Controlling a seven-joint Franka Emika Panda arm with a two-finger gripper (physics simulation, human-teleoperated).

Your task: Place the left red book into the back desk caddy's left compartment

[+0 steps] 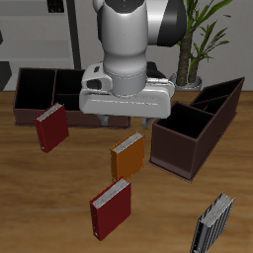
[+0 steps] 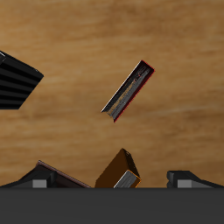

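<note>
The left red book (image 1: 111,208) stands upright in front of the back caddy, and the wrist view shows the other one as a thin slanted red book (image 2: 129,90) with pale page edges. My gripper (image 1: 126,123) hangs open farther back, above the orange book (image 1: 128,155), with nothing held. In the wrist view the gripper (image 2: 114,180) has its fingers spread wide, and the orange book (image 2: 118,168) lies below and between them. The back desk caddy (image 1: 28,101) stretches along the table's back. Its left compartment (image 1: 35,87) is the big dark end bay. The arm hides the caddy's other end.
A second red book (image 1: 49,126) stands in front of the orange book. A dark caddy with a slanted end (image 1: 198,124) sits beside the orange book. A grey striped book (image 1: 212,225) (image 2: 17,83) stands at the table's front edge.
</note>
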